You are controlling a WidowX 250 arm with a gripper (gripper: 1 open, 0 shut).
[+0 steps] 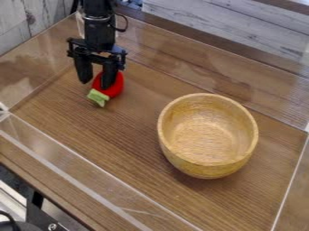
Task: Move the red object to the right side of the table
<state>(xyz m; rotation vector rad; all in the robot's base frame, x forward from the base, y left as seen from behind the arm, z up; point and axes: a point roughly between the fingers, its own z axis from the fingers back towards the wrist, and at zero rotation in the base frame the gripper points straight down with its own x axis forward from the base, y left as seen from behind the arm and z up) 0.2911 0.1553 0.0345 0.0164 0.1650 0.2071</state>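
gripper (98, 79) pointing down w/ fingers straddling red object (107, 87) on table (85, 144), grip unclear.

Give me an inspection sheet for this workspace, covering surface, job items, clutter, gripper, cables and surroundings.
Surface: brown wood-grain table, bordered by low clear acrylic walls.
Job's things: red object, a small toy strawberry with a light green cap, lying on the left part of the table.
Clutter: round wooden bowl, empty, right of the strawberry and apart from it.
Gripper: black gripper pointing straight down over the strawberry, fingers either side of it; a firm grip cannot be told.
Cables: a black one looping off the side of the arm just above the gripper, and a dark one in the bottom-left corner.
Surroundings: pale wooden planks beyond the far wall.
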